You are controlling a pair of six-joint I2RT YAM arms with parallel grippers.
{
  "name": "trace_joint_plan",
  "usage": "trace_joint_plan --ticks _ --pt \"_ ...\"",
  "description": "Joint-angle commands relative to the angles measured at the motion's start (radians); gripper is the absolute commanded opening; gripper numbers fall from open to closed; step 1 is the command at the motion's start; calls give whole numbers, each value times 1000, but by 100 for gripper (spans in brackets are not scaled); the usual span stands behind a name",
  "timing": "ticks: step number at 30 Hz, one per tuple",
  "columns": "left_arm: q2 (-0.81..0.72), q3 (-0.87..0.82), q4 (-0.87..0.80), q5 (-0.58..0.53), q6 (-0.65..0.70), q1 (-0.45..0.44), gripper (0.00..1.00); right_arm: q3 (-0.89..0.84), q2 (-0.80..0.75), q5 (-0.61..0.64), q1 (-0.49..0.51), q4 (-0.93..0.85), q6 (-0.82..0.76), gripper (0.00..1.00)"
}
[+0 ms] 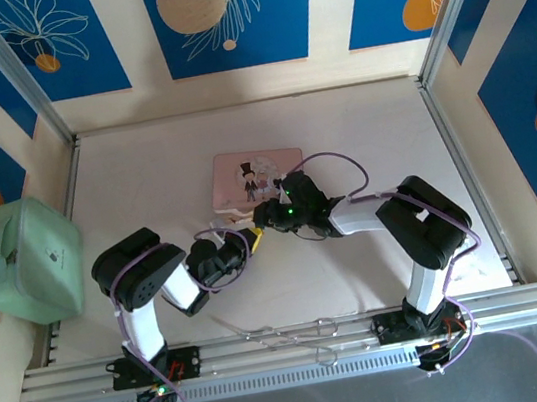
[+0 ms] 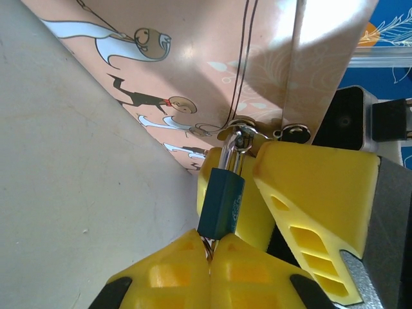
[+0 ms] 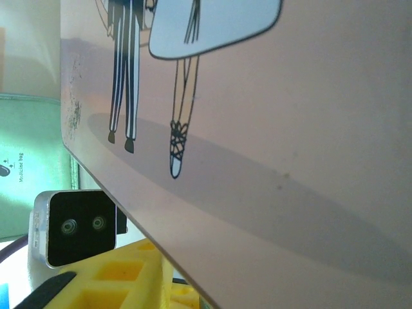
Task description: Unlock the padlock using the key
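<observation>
- Blue padlock [image 2: 221, 203] hangs off the front edge of the pink tin [image 2: 212, 51]. Its silver shackle [image 2: 230, 154] is looped through the tin's little metal clasp [image 2: 241, 125] and seated in the body, so it looks locked to me.
- Left gripper [image 2: 209, 254] sits right under the padlock, on the side away from the tin. Its jaws are squeezed fully together on a thin silver bit poking up into the padlock's bottom. I'm reading that as the key [image 2: 207, 243], in or right at the keyhole.
- Right gripper [image 2: 264, 193] is tucked against the tin's front edge, with one yellow finger behind the padlock and the other just beside it. The jaws are partway in, and I can't tell if they actually pinch the padlock or just brace it.
- Progress guess: the key is picked up and lined up, so that part's done. What's left is to turn the key, pop the shackle, and maybe slip it out of the clasp.
</observation>
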Motion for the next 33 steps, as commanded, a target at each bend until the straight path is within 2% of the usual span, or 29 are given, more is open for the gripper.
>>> trace_joint_plan --ticks 1,6,12,13,17,20,22,25,33 --pt "-4 -27 -48 17 5 21 0 -38 22 -19 1 -54 31 26" --pt "-5 -25 -47 27 7 28 0 -49 18 -27 6 -43 40 22" --pt "-7 -15 -47 45 15 38 0 -62 19 -24 10 -27 52 1" --pt "-13 -10 -47 55 20 40 0 -64 20 -25 12 -22 57 0" --pt "-70 -27 -47 50 59 27 28 -64 22 -9 21 -14 84 0" --pt "-115 -75 -48 5 72 6 36 -69 19 3 27 -3 109 0" --pt "-119 -97 -47 -14 54 -6 36 -71 16 14 30 1 119 0" --pt "-102 -85 -47 -20 39 -29 26 -67 14 23 36 -7 123 0" --pt "-85 -27 -47 -70 28 -68 16 -69 21 27 48 3 139 0"
